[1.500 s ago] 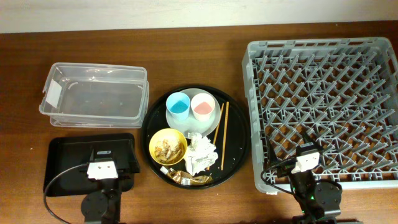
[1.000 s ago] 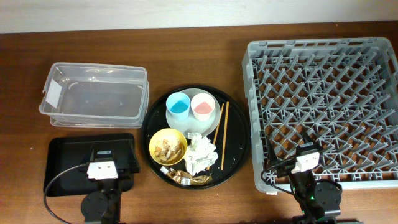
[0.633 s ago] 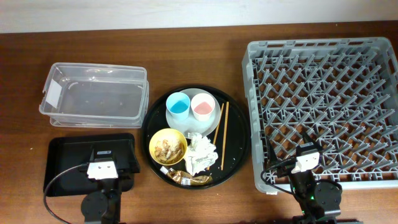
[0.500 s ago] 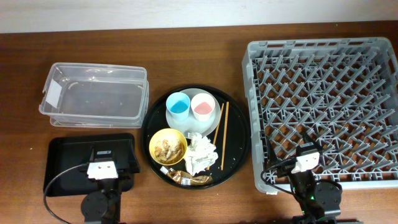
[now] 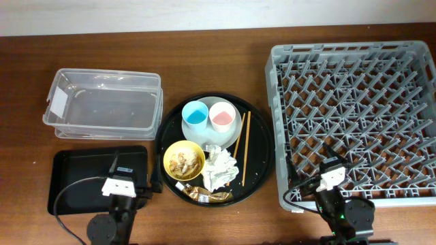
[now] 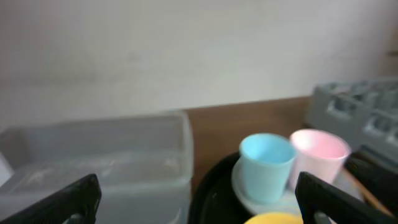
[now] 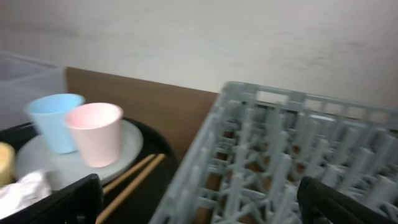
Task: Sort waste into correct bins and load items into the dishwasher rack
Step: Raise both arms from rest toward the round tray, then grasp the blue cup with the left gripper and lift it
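On a round black tray (image 5: 262,146) sit a blue cup (image 5: 195,115) and pink cup (image 5: 222,116) on a pale plate (image 5: 231,136), a yellow bowl (image 5: 184,160) with food scraps, white napkins (image 5: 219,167), a foil wrapper (image 5: 204,194) and two chopsticks (image 5: 244,146). The grey rack (image 5: 361,116) is at the right. The clear tub (image 5: 102,103) and small black tray (image 5: 75,177) are at the left. My left gripper (image 5: 119,180) is open and empty over the small black tray. My right gripper (image 5: 332,175) is open and empty over the rack's front left.
The left wrist view shows the tub (image 6: 93,168), blue cup (image 6: 266,167) and pink cup (image 6: 317,152) ahead. The right wrist view shows the cups (image 7: 94,134), chopsticks (image 7: 134,177) and the rack's wall (image 7: 292,162). A pale wall runs behind the table.
Both grippers have shifted a little: the left one has moved right and turned toward the round tray, the right one has turned slightly left. The objects have not moved.
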`<state>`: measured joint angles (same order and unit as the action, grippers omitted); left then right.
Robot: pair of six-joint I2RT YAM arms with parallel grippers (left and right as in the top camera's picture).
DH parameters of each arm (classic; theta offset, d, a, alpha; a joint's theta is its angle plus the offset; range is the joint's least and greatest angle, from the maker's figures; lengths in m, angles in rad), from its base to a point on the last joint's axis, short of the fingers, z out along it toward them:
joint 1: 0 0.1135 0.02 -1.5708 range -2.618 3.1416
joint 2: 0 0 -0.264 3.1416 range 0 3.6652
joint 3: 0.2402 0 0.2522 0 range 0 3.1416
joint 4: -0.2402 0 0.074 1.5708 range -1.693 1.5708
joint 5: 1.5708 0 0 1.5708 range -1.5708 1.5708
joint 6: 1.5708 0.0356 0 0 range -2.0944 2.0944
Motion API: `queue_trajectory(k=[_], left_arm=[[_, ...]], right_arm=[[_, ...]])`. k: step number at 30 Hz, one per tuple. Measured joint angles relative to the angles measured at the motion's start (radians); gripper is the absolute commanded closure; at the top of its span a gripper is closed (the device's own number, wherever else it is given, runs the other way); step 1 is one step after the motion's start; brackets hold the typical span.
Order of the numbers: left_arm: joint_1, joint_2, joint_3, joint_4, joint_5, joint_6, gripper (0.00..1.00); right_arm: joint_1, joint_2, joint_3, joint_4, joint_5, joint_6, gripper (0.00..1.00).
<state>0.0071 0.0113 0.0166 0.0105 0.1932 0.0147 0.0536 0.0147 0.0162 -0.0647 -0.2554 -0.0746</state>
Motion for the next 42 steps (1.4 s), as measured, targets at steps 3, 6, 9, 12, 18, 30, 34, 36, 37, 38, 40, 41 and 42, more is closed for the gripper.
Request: queue_trajectory(k=[3, 6, 9, 12, 18, 30, 34, 36, 37, 38, 40, 41, 42], left_arm=[[0.0, 0.0, 0.037, -0.022, 0.044, 0.0, 0.0], [0.0, 0.023, 0.179, -0.147, 0.062, -0.015, 0.0], [0.0, 0.139, 0.404, -0.298, 0.066, -0.019, 0.0], [0.0, 0.351, 0.679, -0.496, 0.095, -0.023, 0.01], [0.0, 0.789, 1.046, -0.856, 0.246, -0.024, 0.0], [-0.235, 1.061, 1.076, -0.798, 0.304, -0.077, 0.2], [-0.483, 1.236, 1.092, -0.691, -0.017, -0.112, 0.28], [-0.519, 1.319, 1.104, -0.639, -0.165, -0.117, 0.37], [-0.521, 1.369, 1.111, -0.612, -0.228, -0.117, 0.38], [-0.521, 1.423, 1.114, -0.586, -0.283, -0.122, 0.39], [-0.521, 1.503, 1.114, -0.527, -0.342, -0.125, 0.39], [-0.521, 1.526, 1.113, -0.501, -0.362, -0.129, 0.39], [-0.521, 1.532, 1.114, -0.476, -0.391, -0.142, 0.39]], right_arm=[[0.0, 0.002, 0.092, -0.137, -0.059, -0.001, 0.02], [0.0, 0.04, 0.301, -0.327, -0.083, 0.001, 0.02], [0.0, 0.171, 0.531, -0.552, -0.089, 0.0, 0.02], [0.0, 0.397, 0.779, -0.76, -0.096, 0.0, 0.02], [0.0, 0.699, 1.089, -0.958, -0.27, 0.0, 0.02], [0.0, 0.877, 1.106, -1.121, -0.287, 0.148, 0.02], [0.0, 0.958, 1.106, -1.167, -0.188, 0.187, 0.02], [0.0, 0.982, 1.106, -1.194, -0.174, 0.195, 0.02], [0.0, 0.996, 1.106, -1.207, -0.169, 0.2, 0.02], [0.0, 1.004, 1.106, -1.211, -0.167, 0.203, 0.02], [0.0, 1.013, 1.106, -1.219, -0.166, 0.203, 0.02], [0.0, 1.013, 1.106, -1.218, -0.166, 0.203, 0.02], [0.0, 1.013, 1.106, -1.221, -0.166, 0.204, 0.02]])
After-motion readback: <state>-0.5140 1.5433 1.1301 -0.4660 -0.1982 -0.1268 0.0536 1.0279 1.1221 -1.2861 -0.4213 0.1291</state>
